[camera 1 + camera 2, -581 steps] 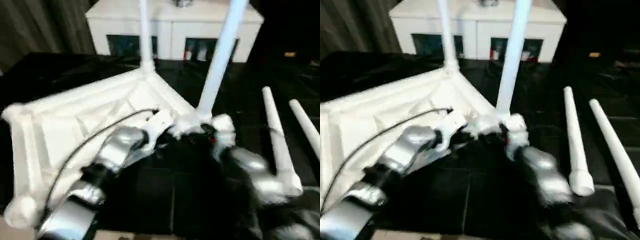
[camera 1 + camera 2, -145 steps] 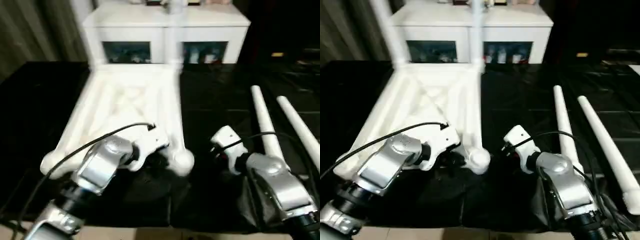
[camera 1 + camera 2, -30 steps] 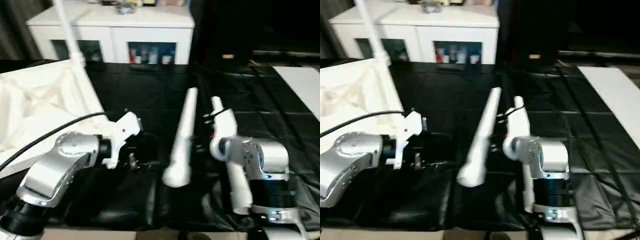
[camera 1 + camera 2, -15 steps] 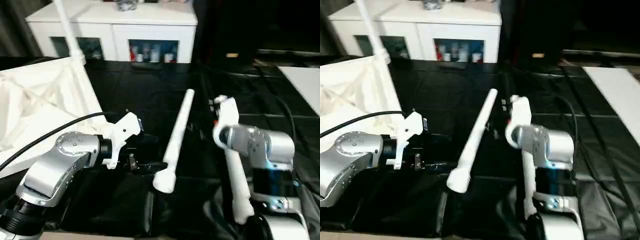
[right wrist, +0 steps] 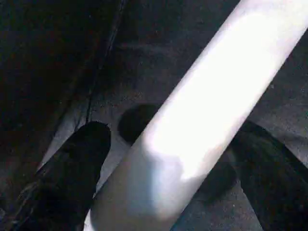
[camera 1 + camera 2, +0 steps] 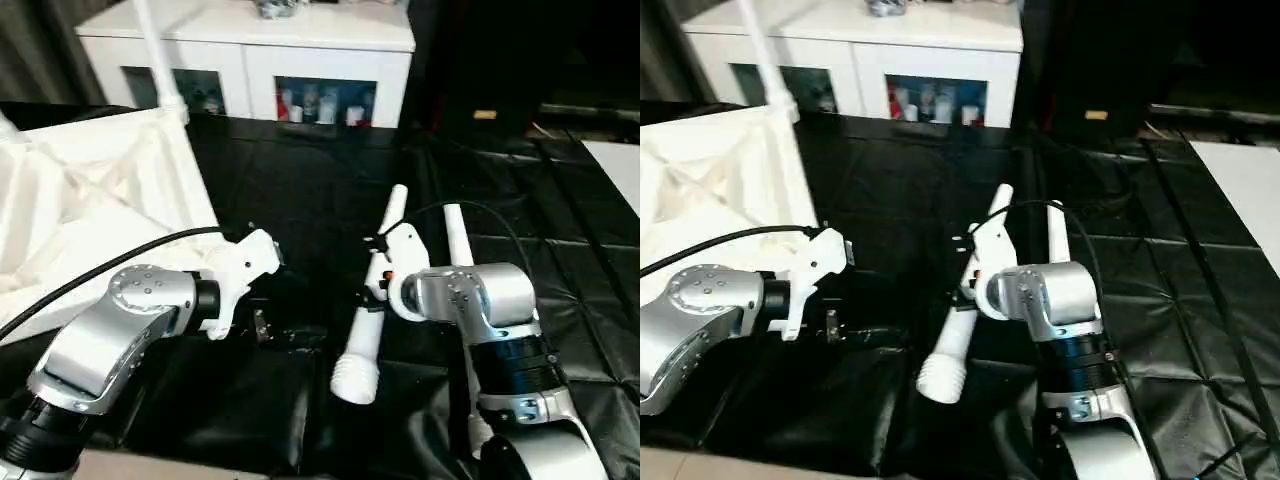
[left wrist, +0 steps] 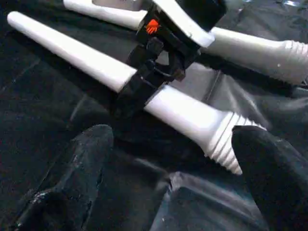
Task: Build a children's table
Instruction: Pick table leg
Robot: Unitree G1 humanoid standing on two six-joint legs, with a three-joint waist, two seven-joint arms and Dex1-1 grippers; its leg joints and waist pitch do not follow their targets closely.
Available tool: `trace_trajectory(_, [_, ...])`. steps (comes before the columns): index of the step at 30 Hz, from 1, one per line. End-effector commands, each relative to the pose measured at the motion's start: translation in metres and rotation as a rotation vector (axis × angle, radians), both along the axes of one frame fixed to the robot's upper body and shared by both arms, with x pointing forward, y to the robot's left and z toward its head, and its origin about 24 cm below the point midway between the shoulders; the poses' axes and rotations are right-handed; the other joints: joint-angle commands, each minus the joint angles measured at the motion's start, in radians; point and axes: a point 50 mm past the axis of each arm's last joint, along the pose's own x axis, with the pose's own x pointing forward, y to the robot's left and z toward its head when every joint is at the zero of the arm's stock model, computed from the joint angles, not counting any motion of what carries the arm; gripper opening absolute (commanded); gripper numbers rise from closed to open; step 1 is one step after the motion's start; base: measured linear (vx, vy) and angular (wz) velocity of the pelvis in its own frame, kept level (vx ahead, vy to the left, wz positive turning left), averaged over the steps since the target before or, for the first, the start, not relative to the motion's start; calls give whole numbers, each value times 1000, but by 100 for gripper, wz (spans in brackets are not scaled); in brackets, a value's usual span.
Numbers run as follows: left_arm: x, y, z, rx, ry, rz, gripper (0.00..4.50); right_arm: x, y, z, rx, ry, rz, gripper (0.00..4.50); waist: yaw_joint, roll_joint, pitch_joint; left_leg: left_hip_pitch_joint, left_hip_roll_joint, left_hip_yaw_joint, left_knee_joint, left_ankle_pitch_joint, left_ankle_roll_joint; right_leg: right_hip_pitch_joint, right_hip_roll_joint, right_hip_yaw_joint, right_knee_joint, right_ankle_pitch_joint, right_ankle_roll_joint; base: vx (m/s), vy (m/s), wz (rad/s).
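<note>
white glass-door cabinet (image 6: 250,55) behind black-covered work table (image 6: 300,190)

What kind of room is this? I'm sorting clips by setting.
Probably an indoor lab or staged test room, not a home: a work table draped in black sheeting, a white cabinet with glass doors behind it, and dark curtains at the left.

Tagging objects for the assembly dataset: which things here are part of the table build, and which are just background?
Part of the job:
table top, underside up, two legs already standing in it
loose leg, right gripper around it
second loose leg beside it

Background:
white cabinet
black table cover
</note>
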Motion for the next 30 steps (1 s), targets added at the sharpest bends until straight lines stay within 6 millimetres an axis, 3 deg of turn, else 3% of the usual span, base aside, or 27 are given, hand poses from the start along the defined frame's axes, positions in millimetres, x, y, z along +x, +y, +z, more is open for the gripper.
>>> trace_trajectory(1, [0,1,2,18,-12,2,450,-1,-6,-4,-27,27,-9,380,3,3,-57,-2,34,1,-97,-173,-21,62,-51,44,-63,-481,-112,0,0,0])
trace_trajectory(4, [1,0,2,19,-17,2,450,0,-11,-3,-34,20,-23,339,6,4,-57,-4,35,0,-99,-182,-27,61,-49,43,-63,-484,-100,0,0,0])
trace_trajectory(5, [2,0,3,20,-19,3,450,1,-13,-2,-36,17,-31,339,7,19,-58,-4,35,-2,-99,-183,-32,62,-50,42,-60,-476,-101,0,0,0])
trace_trajectory(7, [2,0,3,20,-21,3,450,2,-14,-2,-29,16,-39,330,4,9,-60,-7,34,-1,-99,-177,-32,65,-48,41,-60,-453,-101,0,0,0])
trace_trajectory(9, [3,1,3,22,-22,1,450,2,-16,-2,-21,19,-46,320,5,12,-61,-9,33,-1,-98,-167,-32,67,-49,42,-58,-437,-109,0,0,0])
trace_trajectory(14, [3,1,3,26,-26,6,450,1,-17,-3,-14,25,-42,286,6,9,-63,-10,34,1,-96,-137,-26,68,-48,43,-52,-396,-130,0,0,0])
trace_trajectory(16, [4,1,3,25,-27,10,450,1,-17,-3,-9,27,-43,254,6,9,-63,-10,34,1,-95,-137,-26,69,-48,43,-52,-396,-134,0,0,0])
trace_trajectory(18, [4,2,3,25,-26,19,450,0,-16,-5,-2,32,-41,249,5,8,-63,-10,34,1,-96,-144,-27,69,-48,42,-52,-402,-134,0,0,0])
trace_trajectory(19, [4,2,3,25,-26,21,450,0,-16,-5,-2,34,-40,219,5,8,-63,-11,34,1,-95,-146,-27,70,-48,42,-52,-404,-133,0,0,0])
trace_trajectory(24, [7,1,4,3,-55,58,450,-1,-17,-7,-2,39,-40,199,4,8,-62,-11,33,1,-95,-150,-25,69,-48,42,-56,-427,-122,0,0,0])
trace_trajectory(30, [34,-6,23,-169,-231,303,450,0,-18,-4,46,-1,-67,172,6,7,-66,-13,32,2,-92,-148,-20,74,-47,39,-62,-414,-121,0,0,0])
